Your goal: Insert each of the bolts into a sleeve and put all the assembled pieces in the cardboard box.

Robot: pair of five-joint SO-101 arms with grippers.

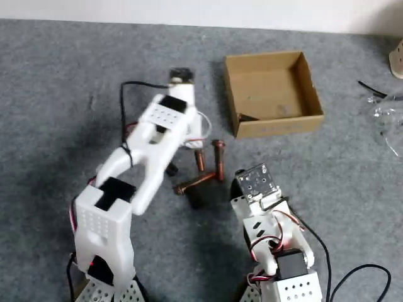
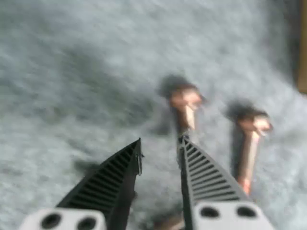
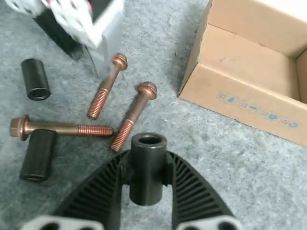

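Right gripper (image 3: 148, 159): its fingers are clamping an upright black sleeve (image 3: 148, 175), and it is hovering just short of the bolts.

Left gripper (image 2: 158, 143): its fingers are standing slightly apart and holding nothing. One tip is overlapping the shank of a copper bolt (image 2: 185, 106); contact cannot be told.

Second bolt (image 2: 250, 143): is lying just beside the first.

Third bolt (image 3: 60, 128): is lying crosswise near the middle of the surface (image 1: 50, 94).

Loose sleeve (image 3: 35, 79) and another sleeve (image 3: 38, 154): both are lying near the bolts.

Cardboard box (image 1: 272, 88): is sitting open toward the far edge.
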